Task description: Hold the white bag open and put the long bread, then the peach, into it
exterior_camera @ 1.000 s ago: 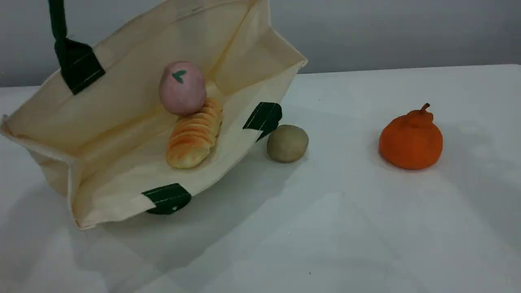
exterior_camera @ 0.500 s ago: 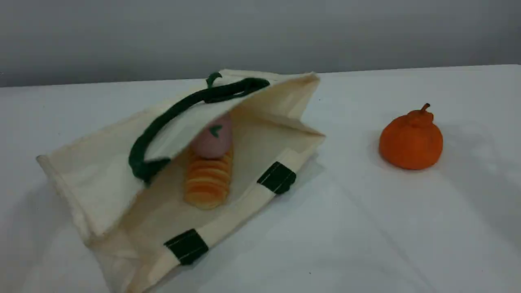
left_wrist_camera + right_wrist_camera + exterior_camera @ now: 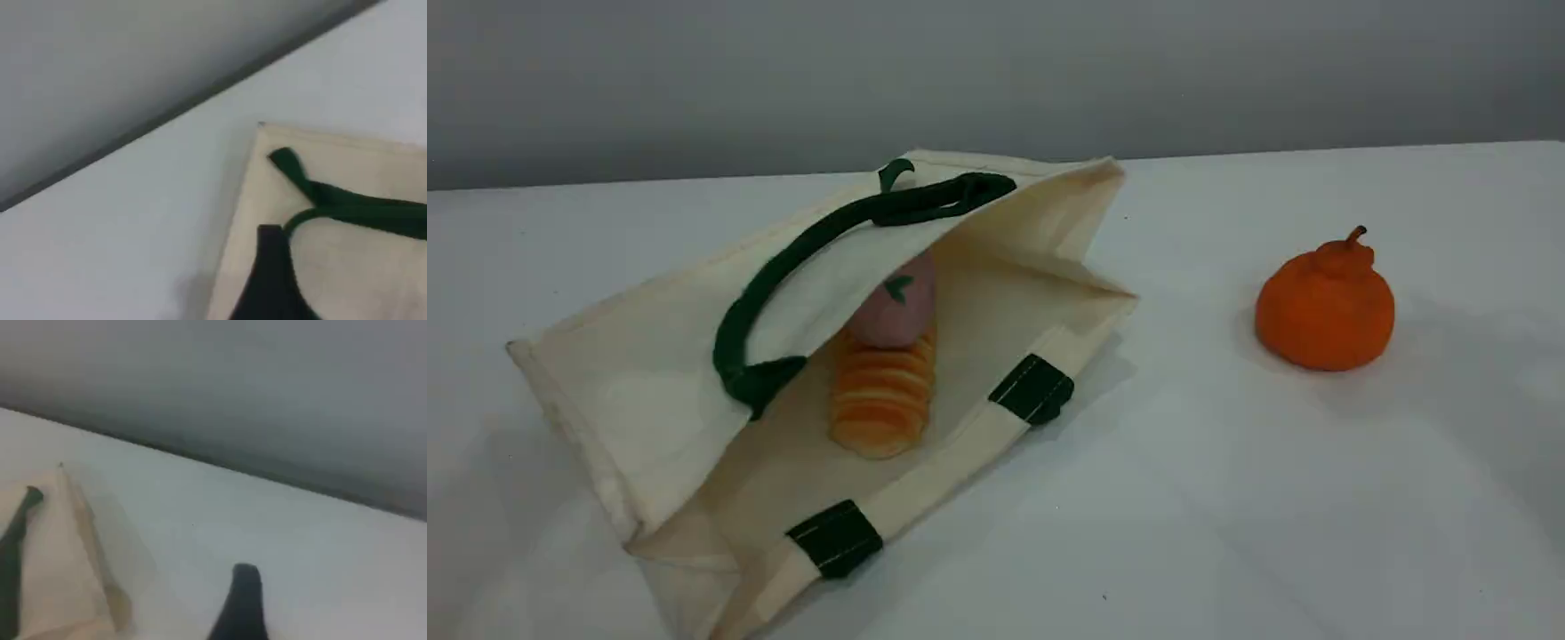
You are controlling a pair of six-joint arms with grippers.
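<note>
Cream-white canvas bag [image 3: 631, 382] lies slumped, mouth toward the white table's [image 3: 1227, 533] near edge; a tug could spill the ridged golden long bread [image 3: 880, 404] and, deeper, the dull pink peach [image 3: 894, 311]. Orange knobbed fruit [image 3: 1325, 302], toward the right edge, blocks nothing. Right gripper [image 3: 240, 607] gapes empty; left gripper's [image 3: 270, 280] spread I cannot tell.

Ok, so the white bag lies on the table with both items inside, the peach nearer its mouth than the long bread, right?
Not quite. The white bag lies on the table with both inside, but the long bread is nearer the mouth; the peach sits deeper in, behind it. The scene view shows this.
</note>
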